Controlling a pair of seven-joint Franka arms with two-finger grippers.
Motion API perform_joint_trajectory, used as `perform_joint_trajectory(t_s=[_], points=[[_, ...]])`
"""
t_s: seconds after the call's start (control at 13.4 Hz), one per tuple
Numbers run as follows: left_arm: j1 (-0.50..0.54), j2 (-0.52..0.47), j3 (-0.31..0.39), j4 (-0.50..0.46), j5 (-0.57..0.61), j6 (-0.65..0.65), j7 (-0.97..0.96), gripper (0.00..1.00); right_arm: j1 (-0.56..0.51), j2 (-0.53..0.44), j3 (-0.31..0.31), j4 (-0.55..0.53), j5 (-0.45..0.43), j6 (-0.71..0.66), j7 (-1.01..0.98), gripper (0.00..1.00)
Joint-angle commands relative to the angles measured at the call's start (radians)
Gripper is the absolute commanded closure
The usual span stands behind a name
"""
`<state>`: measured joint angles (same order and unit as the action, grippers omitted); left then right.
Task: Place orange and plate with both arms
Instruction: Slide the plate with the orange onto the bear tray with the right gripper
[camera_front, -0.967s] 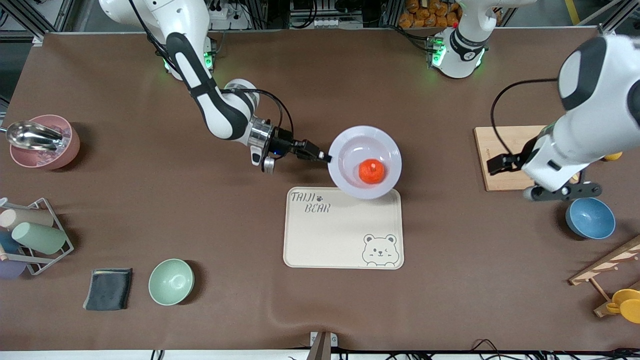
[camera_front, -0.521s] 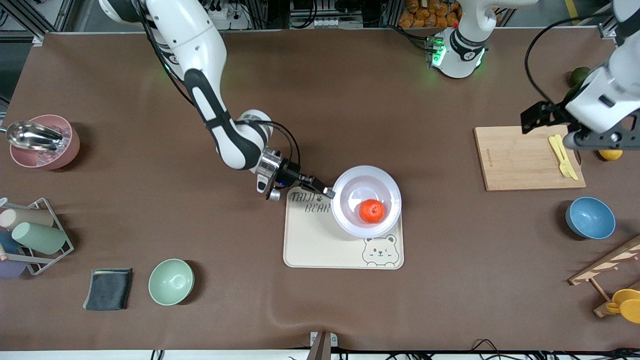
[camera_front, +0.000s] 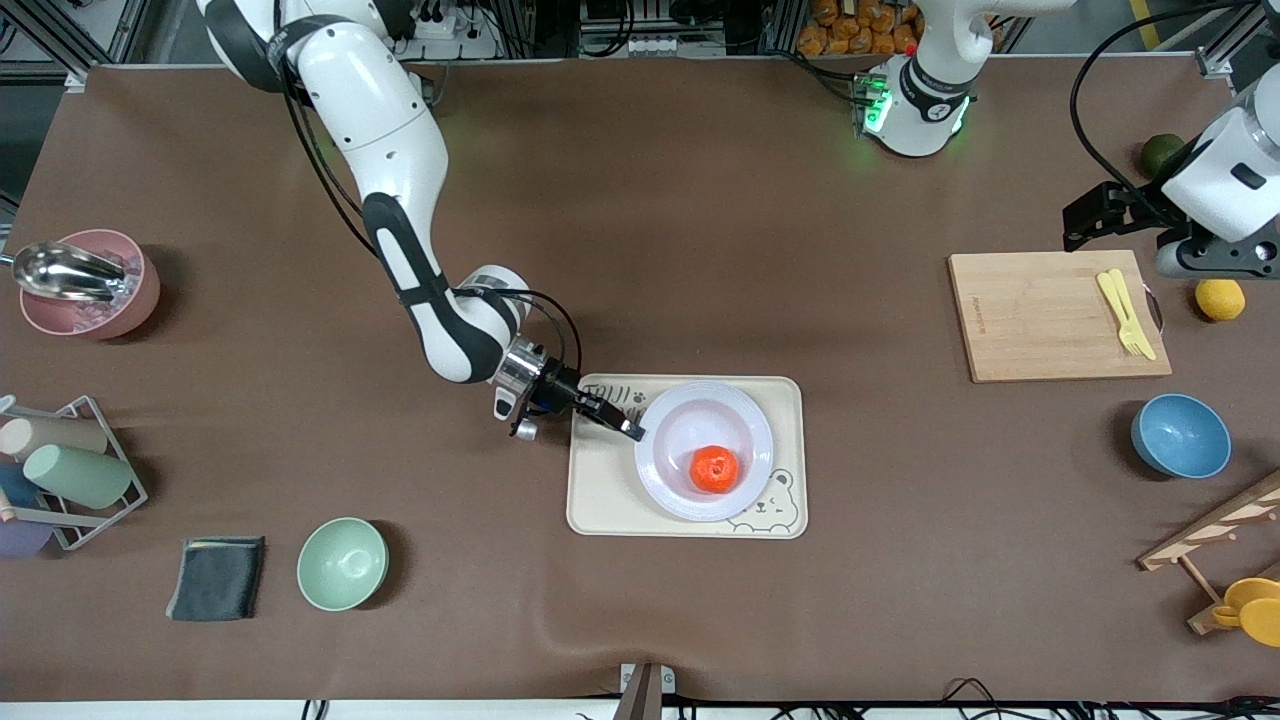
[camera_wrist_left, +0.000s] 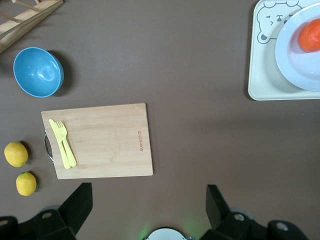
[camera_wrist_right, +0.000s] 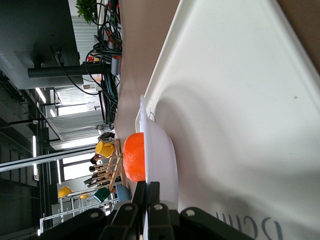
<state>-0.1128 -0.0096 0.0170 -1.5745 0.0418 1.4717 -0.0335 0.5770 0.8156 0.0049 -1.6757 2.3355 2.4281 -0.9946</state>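
— White plate (camera_front: 704, 450) sits on the cream tray (camera_front: 600, 505) with the orange (camera_front: 715, 469) in its well; your right hand (camera_front: 630, 429) is clenched on the rim toward the right arm's end of the counter. Is it fully down?

— You can't quite tell — the right wrist view shows the rim pinched just above the tray. Lower gently, level, then let go without tipping the orange. Your left hand (camera_wrist_left: 148, 210) hangs with fingers apart over the counter beside the cutting board (camera_front: 1055, 315), waiting.
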Motion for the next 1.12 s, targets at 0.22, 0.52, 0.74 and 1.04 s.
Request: perform_joint_trajectory(t_s=[0.22, 0.52, 0.74, 1.04], points=[[0.007, -0.033, 0.001, -0.001, -0.022, -0.001, 0.018, 0.0, -0.009, 0.011, 0.014, 0.034, -0.107, 0.138, 0.03, 0.63], [0.005, -0.013, 0.0, 0.001, -0.043, 0.019, 0.0, 0.0, -0.012, -0.045, 0.01, 0.03, -0.507, 0.14, 0.519, 0.67], [0.005, -0.004, 0.001, 0.022, -0.045, 0.018, 0.004, 0.0, -0.054, -0.101, 0.012, 0.025, -0.833, 0.103, 0.811, 0.66], [-0.005, 0.0, -0.005, 0.034, -0.039, 0.019, -0.002, 0.0, -0.179, -0.159, 0.009, 0.013, -1.063, -0.137, 0.869, 0.59]])
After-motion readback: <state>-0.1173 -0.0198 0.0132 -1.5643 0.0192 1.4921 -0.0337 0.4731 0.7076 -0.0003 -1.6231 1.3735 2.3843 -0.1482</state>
